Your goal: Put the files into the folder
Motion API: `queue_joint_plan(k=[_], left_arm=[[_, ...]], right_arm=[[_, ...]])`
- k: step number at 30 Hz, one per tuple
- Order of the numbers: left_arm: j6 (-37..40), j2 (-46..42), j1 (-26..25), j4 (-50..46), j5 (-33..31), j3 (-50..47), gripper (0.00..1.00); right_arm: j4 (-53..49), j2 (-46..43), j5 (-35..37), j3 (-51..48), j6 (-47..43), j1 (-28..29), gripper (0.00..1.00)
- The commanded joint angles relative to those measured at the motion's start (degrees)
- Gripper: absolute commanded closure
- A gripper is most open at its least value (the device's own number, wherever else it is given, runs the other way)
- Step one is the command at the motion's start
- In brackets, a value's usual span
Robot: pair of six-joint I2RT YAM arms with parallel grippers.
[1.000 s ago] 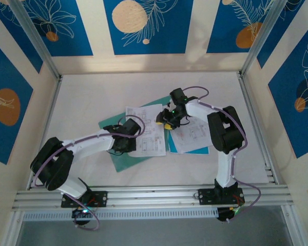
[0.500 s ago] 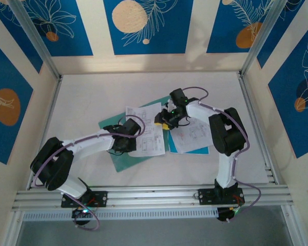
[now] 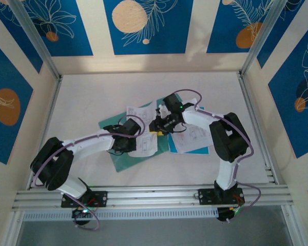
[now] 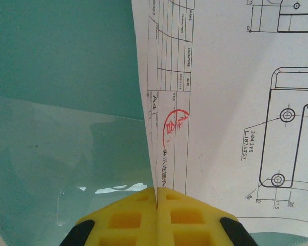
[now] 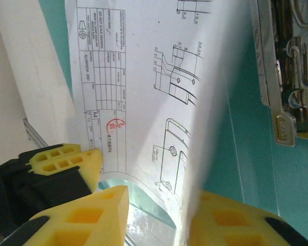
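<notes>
My left hand [image 4: 157, 200] is pinching the edge of one of the files [image 4: 226, 77], its pads pressed tight just below the sheet's red stamp [image 4: 176, 121]. The teal folder [image 4: 56, 51] lies open under the sheet, ahead and to the left of the pads. My right hand [image 5: 159, 218] is spread, with that sheet curling down between its fingers. The folder's metal clip [image 5: 285, 77] sits ahead on its right.

Colour check: files [image 4: 236, 102], folder [image 4: 61, 51], pads [image 4: 123, 223].
Files white, printed in black line drawings and tables, one red stamp [image 4: 175, 122]; folder plain teal-green; pads of the left gripper [image 4: 157, 199] yellow — grid-patterned recesses.
</notes>
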Motion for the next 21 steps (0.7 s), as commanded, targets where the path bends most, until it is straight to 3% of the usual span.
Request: queue_joint_plan(k=[1,8,11,14,17,21], left_arm=[[1.34,0.66,0.67,0.06,0.43,-0.29,1.00],[0.81,-1.16,0.57,-0.44,-0.19,-0.43,1.00],[-0.16,-3.53,0.66,-1.20,-0.36,-0.77,0.77],[-1.81,-6.69,1.36,-2.93,-0.36,-1.48,0.51],[-4.59,-10.37,3.93,-4.03,1.83,-4.48,0.50],[-8.33,-14.76,8.79,-2.28,6.36,-11.09,0.60]], right_arm=[[-3.18,-1.17,2.53,0.37,-3.63,0.86,0.67],[-7.30,3.41,9.08,4.61,-8.28,3.97,0.87],[-7.23,2.32,14.91,3.68,-8.90,4.89,0.99],[-6.98,-2.44,20.86,1.79,-9.20,4.41,1.00],[-8.65,-7.77,27.19,1.41,-11.80,3.96,1.00],[-11.32,-12.41,34.37,1.59,-16.64,4.13,1.00]])
